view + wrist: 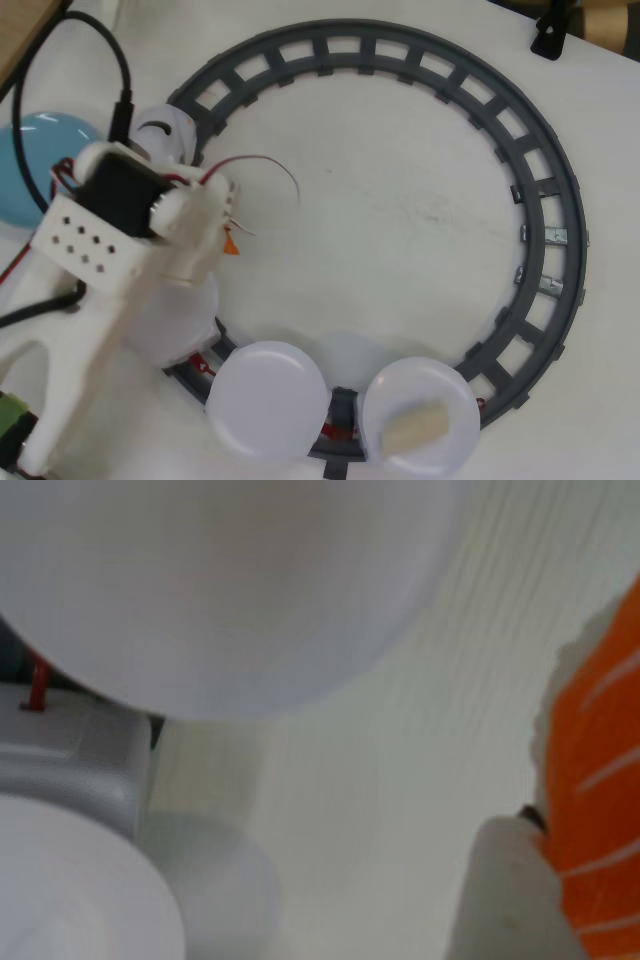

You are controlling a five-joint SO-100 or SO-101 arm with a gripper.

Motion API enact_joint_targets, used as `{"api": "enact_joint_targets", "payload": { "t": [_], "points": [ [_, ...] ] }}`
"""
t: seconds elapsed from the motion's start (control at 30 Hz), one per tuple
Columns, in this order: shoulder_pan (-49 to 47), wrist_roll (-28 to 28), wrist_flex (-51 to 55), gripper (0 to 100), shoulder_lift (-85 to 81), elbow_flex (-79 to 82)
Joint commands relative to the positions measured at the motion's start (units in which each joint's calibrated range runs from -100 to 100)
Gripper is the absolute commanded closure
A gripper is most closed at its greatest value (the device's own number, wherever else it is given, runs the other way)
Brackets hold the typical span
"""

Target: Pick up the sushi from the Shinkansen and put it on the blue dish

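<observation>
The orange sushi (596,780) with thin white stripes fills the right edge of the wrist view, pressed against a white finger (505,900). From overhead only its orange tip (231,244) shows, under my gripper (226,236), which is shut on it just inside the track. The white Shinkansen's nose (160,130) peeks out behind the arm on the left bend of the track. Its cars carry round white plates (265,400); the arm hides most of the first one. The blue dish (35,165) lies at the far left, outside the track and partly behind the arm.
The dark grey ring track (540,220) takes up most of the table. A pale beige sushi piece (415,430) lies on the rear plate (440,385). Black cables (110,70) run to the arm at upper left. A dark clamp (552,35) sits at top right.
</observation>
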Motion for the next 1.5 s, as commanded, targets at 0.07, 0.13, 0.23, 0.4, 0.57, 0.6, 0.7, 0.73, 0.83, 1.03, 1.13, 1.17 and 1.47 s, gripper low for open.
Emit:
{"api": "enact_joint_targets", "payload": {
  "t": [0.07, 0.13, 0.23, 0.4, 0.57, 0.6, 0.7, 0.73, 0.83, 1.03, 1.13, 1.17, 1.47],
  "points": [
    [-10.3, -3.1, 0.6, 91, -3.9, -0.1],
    [-14.2, -4.2, 0.2, 91, -3.9, -0.1],
    [-19.6, -5.7, -2.2, 91, -3.3, 0.0],
    [-27.2, -7.8, -4.9, 91, 1.9, -0.8],
    [-33.1, -8.9, -8.8, 91, 6.8, -0.9],
    [-34.1, -9.2, -9.2, 91, 7.4, -1.3],
    [-36.4, -9.5, -9.4, 91, 9.6, -3.8],
    [-36.9, -9.5, -9.4, 91, 10.4, -4.9],
    [-37.5, -9.5, -9.4, 90, 13.1, -7.3],
    [-37.5, -9.1, -10.6, 90, 19.0, -10.2],
    [-37.5, -9.0, -12.2, 90, 21.6, -12.4],
    [-37.5, -8.9, -12.7, 90, 22.4, -13.2],
    [-37.5, -8.0, -14.6, 90, 31.0, -21.5]
  ]
}}
